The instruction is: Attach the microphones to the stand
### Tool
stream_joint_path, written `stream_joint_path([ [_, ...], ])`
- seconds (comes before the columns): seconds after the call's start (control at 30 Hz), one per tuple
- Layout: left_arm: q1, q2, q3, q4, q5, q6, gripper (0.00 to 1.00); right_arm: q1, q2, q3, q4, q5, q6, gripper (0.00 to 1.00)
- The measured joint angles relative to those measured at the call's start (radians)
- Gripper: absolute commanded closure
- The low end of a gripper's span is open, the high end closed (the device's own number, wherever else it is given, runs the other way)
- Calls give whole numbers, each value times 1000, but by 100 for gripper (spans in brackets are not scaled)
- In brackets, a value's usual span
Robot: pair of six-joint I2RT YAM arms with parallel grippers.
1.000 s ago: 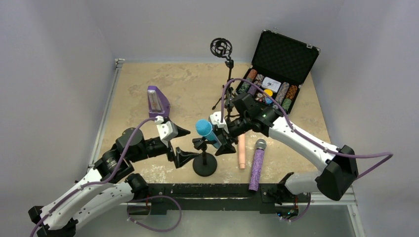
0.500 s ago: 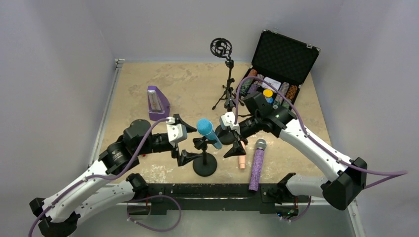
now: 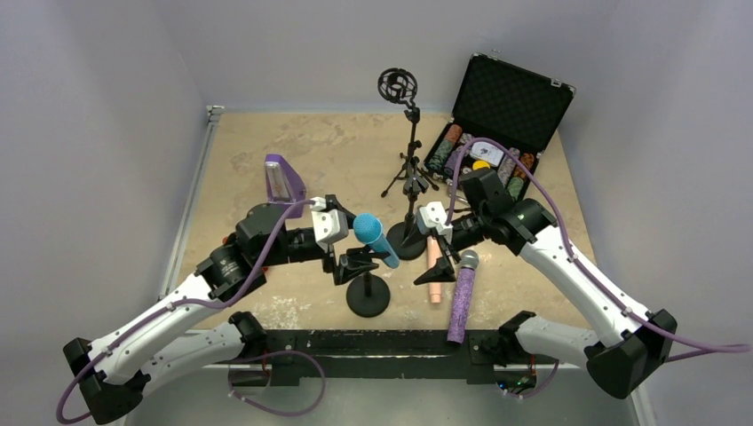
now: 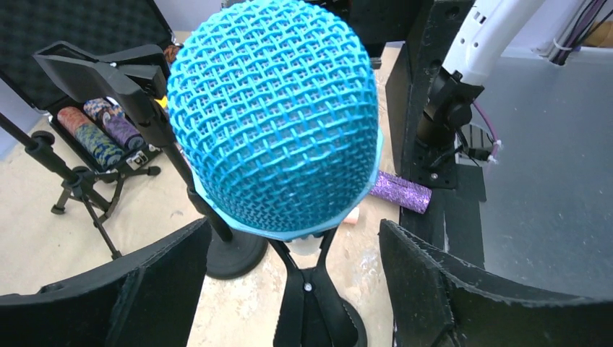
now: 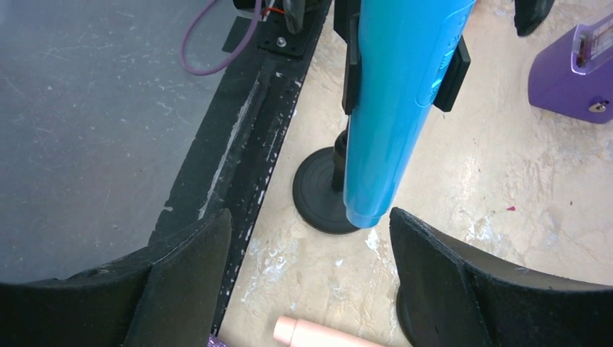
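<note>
A: L hand (image 4: pixel 293 233), state?
B: Wide open, nothing gripped. Its fingers (image 4: pixel 137 296) sit either side of the blue mic (image 4: pixel 275 116), w/ a gap on both sides. From above it's just left of the near stand (image 3: pixel 368 297).
A: And the blue mic?
B: In that stand's clip, tilted: mesh head up & to the left, tail end down toward the right, over the round base.
A: R hand (image 5: pixel 309 215)?
B: Also spread open, empty. It's just right of the stand, facing it; its wrist cam looks at the mic body in the clip.
A: Other mics?
B: Both flat on the surface (image 3: pixel 337 160), right of the stand. Pink mic (image 3: pixel 435 293) is closer to it, the purple mic (image 3: pixel 459 306) just beyond, approx. parallel. One R hand finger crosses the pink mic in the top view; contact or not, can't tell.
A: Rest?
B: 2nd stand (image 3: pixel 409 244) w/ a black clip, just behind-right of the near stand. Tripod stand (image 3: pixel 410 169) further behind. Metronome (image 3: pixel 284 182) behind-left. Open case (image 3: pixel 511 98) far behind-right.
</note>
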Motion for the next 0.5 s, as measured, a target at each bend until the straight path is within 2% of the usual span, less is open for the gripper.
stream_joint_path([
  [0.23, 0, 19, -71, 164, -2, -85, 22, -20, -3, -11, 5, -45, 6, 17],
  [0.33, 0, 39, -76, 191, -2, -103, 30, -28, -3, -13, 9, -53, 10, 17],
  [0.5, 0, 58, -76, 205, 3, -120, 32, -39, -8, -28, 23, -72, 18, 17],
])
